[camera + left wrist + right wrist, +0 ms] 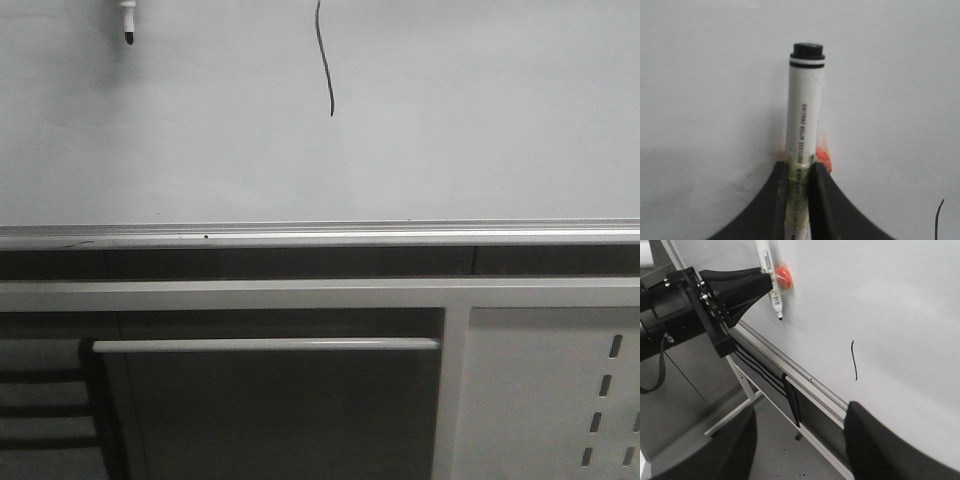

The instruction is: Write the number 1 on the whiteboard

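Nearest in the front view is a white perforated cabinet panel (pixel 545 390) at lower right, with a dark recess beside it. Above that runs the silver rail (pixel 320 236) edging the whiteboard (pixel 450 120), which fills the upper part of the view. On the board stands the number 1 (pixel 326 60), a thin, slightly wavy black stroke running down from the top edge of the view, right of the marker. The left claw (pixel 799 180) is closed on the white marker (pixel 805 115), its black fingers (pixel 737 287) pinching the barrel; the marker's black tip (pixel 780 317) is apart from the stroke. The right claw (pixel 800 445) stands open, its dark fingers well apart and holding nothing.
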Action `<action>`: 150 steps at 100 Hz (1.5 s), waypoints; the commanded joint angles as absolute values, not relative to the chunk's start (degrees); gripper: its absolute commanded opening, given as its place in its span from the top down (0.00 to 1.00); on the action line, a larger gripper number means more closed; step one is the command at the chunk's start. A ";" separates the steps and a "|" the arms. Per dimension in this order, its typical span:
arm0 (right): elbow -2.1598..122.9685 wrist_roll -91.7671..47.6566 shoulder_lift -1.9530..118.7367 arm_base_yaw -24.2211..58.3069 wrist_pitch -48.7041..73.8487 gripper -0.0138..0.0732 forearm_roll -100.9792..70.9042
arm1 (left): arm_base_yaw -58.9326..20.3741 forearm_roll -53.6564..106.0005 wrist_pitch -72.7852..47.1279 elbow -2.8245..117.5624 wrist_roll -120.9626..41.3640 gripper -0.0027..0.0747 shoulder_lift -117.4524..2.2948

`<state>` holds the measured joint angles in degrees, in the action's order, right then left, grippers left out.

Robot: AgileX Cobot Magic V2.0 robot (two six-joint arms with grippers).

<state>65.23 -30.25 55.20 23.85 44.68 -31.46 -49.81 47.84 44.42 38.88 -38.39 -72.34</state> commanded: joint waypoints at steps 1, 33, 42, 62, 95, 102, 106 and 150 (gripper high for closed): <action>67.29 -30.17 54.33 23.38 40.86 0.44 -32.64 | -49.13 46.82 48.50 40.30 -38.36 0.99 -72.09; 67.29 -30.17 54.33 23.38 40.86 0.44 -32.64 | -49.13 46.82 48.50 40.30 -38.36 0.99 -72.09; 67.29 -30.17 54.33 23.38 40.96 0.44 -32.64 | -49.13 46.82 48.50 40.30 -38.36 0.97 -72.09; 67.29 -30.17 54.33 23.38 40.96 0.44 -32.64 | -49.13 46.82 47.79 40.30 -38.36 0.81 -72.09; 67.29 -30.17 54.33 23.38 40.96 0.44 -32.64 | -49.13 46.93 47.67 40.30 -38.36 0.56 -72.09; 67.29 -30.17 54.33 23.38 40.96 0.44 -32.64 | -49.13 46.93 47.67 40.30 -38.36 0.52 -72.09; 67.29 -30.17 54.33 23.38 40.96 0.44 -32.64 | -49.13 46.93 47.53 40.30 -38.36 0.51 -71.99; 67.29 -30.17 52.96 23.38 40.96 0.44 -32.23 | -49.26 48.34 26.74 40.30 -44.83 0.37 -60.80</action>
<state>65.23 -30.12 54.74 23.85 44.68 -31.25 -49.13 48.89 30.78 38.84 -42.19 -64.76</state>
